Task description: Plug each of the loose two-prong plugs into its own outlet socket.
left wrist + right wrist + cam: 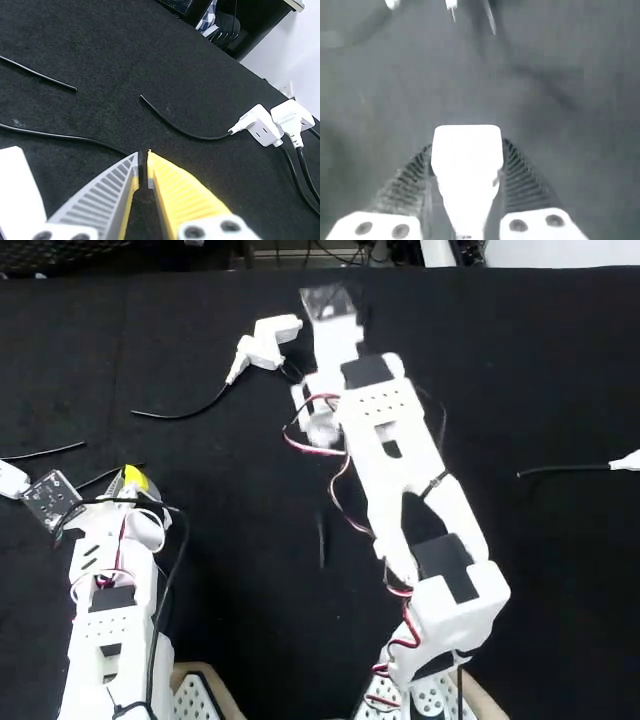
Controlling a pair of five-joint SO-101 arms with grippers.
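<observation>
The right gripper (467, 146) has its fingers clamped on a white plug (466, 175), near the white socket pieces (266, 340) at the table's far side; the left gripper (143, 156), pinched together and empty, sits well apart. With nothing holding them, I think those light pieces may slide away under the push.

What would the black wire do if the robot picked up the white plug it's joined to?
The black wire would probably flop and trail behind, since it lies in a loose curve. It looks thin, so it is likely light and should hardly tug on the white plug. Its free end is attached to nothing, so it might sweep sideways.
</observation>
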